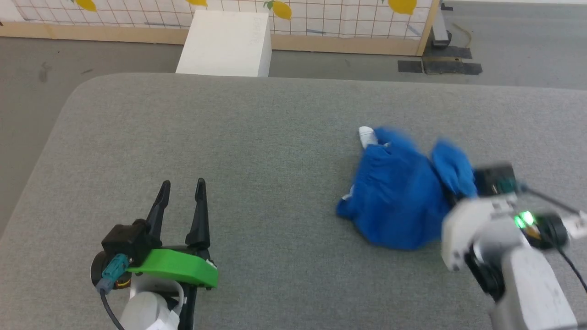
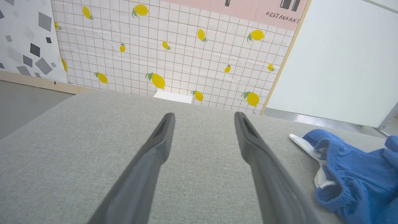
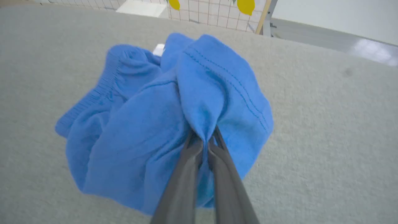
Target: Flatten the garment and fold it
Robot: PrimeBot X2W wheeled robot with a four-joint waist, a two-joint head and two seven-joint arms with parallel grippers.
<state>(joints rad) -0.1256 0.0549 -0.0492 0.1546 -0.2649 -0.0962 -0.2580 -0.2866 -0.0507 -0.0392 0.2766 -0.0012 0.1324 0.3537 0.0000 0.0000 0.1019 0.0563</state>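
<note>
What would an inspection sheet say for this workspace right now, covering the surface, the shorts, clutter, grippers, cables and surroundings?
surface: grey fabric-covered table, rounded corner, no stains seen.
job's things: blue shorts crumpled in a heap on the table's right half, white band at the far edge; not yet flattened.
clutter: nothing seen.
grippers: left gripper open over bare fabric, apart from the shorts; right gripper shut on a fold of the shorts.
cables: black cable at the right wrist; dark cable at the left wrist.
surroundings: white box on the floor beyond the table; lemon-print wall behind.
</note>
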